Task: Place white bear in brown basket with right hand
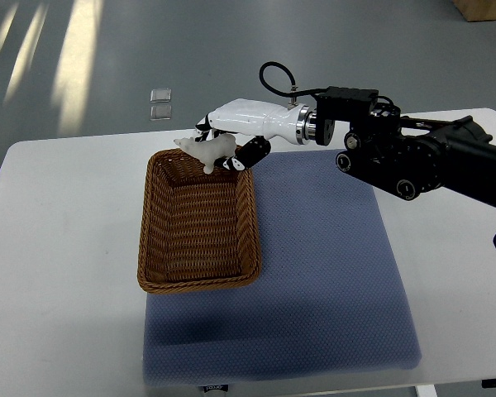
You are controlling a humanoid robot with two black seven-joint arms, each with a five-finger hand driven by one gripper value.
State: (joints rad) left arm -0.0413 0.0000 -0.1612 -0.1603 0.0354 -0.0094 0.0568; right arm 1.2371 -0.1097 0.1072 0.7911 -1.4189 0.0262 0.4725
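A small white bear [207,150] hangs over the far end of the brown wicker basket [200,277], just above its rim. My right hand [223,142], white with black fingertips, is curled around the bear from the right. Its black arm comes in from the picture's right edge. The basket's inside is bare. The left arm does not show.
The basket stands on the left part of a blue-grey mat [331,273] laid on a white table [58,248]. Grey floor lies beyond the table's far edge, with a small clear object [160,102] on it.
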